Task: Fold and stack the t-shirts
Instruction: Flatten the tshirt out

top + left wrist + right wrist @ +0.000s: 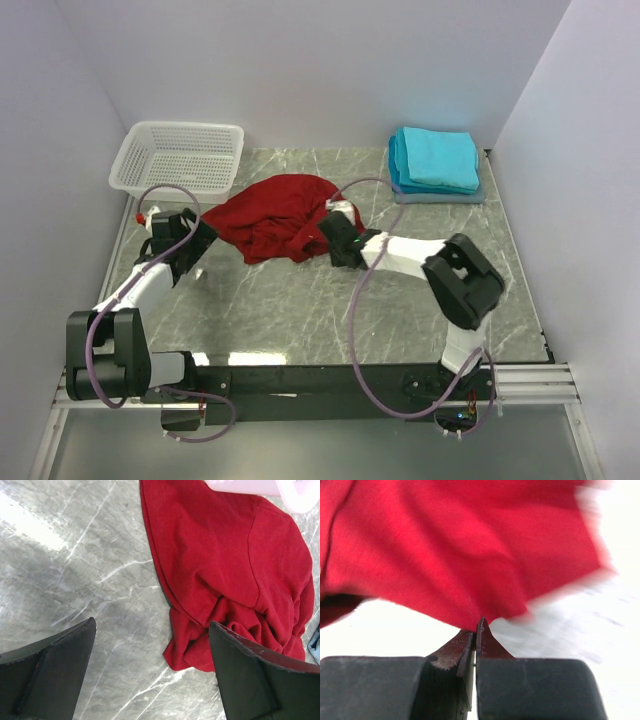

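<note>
A red t-shirt [275, 215] of soft, matte cloth is seen lying in a rumpled, creased heap on the grey, white-veined marble tabletop [300, 310], just in front of a white plastic mesh basket [180, 160] at the far left. Its right-hand edge is pinched by the right claw [335, 232], whose dark jaws are pressed together on a small point of the fabric. The left claw [195, 245] is held wide apart just left of the shirt, with nothing between its black wedge-shaped fingers [55, 665]. The turquoise t-shirts [435, 158] are seen neatly folded in a stack at the far right corner, well apart from the red one.
</note>
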Available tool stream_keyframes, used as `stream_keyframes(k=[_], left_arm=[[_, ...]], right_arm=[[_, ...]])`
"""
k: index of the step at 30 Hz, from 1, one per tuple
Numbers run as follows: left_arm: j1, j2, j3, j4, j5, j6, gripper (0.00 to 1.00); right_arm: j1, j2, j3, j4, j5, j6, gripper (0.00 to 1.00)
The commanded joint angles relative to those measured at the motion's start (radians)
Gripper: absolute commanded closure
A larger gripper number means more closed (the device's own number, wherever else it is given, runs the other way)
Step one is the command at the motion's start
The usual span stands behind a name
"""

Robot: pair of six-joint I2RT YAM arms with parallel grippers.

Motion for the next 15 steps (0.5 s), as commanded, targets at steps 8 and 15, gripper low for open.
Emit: stream_keyframes(k=[8, 15], left_arm=[[0.001, 0.082, 0.051, 0.103, 0.122, 0.011, 0.0], [-0.02, 0.171, 0.094, 0.106, 0.127, 0.013, 0.01]], right_arm=[[-0.28, -0.492, -0.232, -0.184, 0.161, 0.11, 1.0], [-0.467, -0.623, -0.252, -0.234, 0.178, 0.157, 1.0]])
